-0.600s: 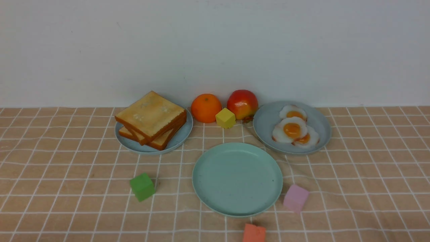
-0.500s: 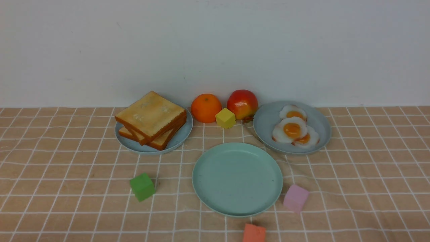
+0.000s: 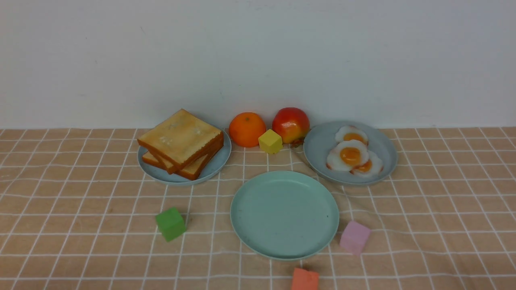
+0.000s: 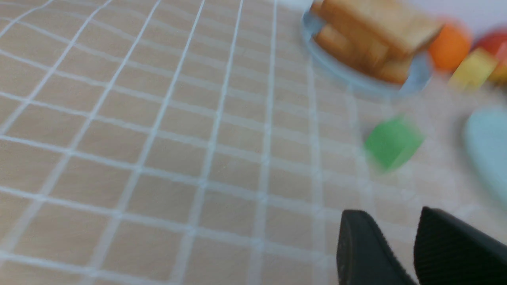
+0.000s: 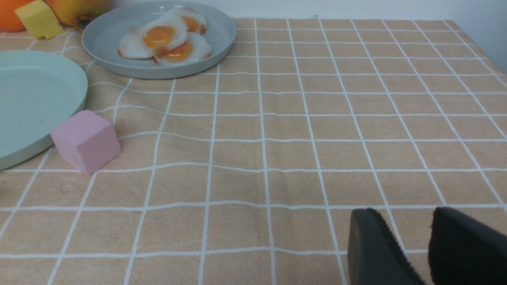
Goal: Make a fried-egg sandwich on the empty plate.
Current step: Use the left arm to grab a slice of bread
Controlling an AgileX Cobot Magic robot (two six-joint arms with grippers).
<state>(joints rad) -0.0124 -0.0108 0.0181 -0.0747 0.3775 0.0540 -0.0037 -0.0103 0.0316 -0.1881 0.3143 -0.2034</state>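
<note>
Nothing built yet: round pale mint-green plastic plate [image 3: 284,213] bare, mid-desk toward near edge. Square golden-brown toast slices [image 3: 181,139] and white toy fried eggs [image 3: 351,155] untouched near far edge. left gripper [image 4: 392,221], right gripper [image 5: 402,221]: jaws narrowly apart, empty. All stacking left.

- Your front camera looks forward and down at the plate [image 3: 284,214].
- Your wrist cameras skim low over the cloth from the plate's left and right; all three share its rim.
</note>
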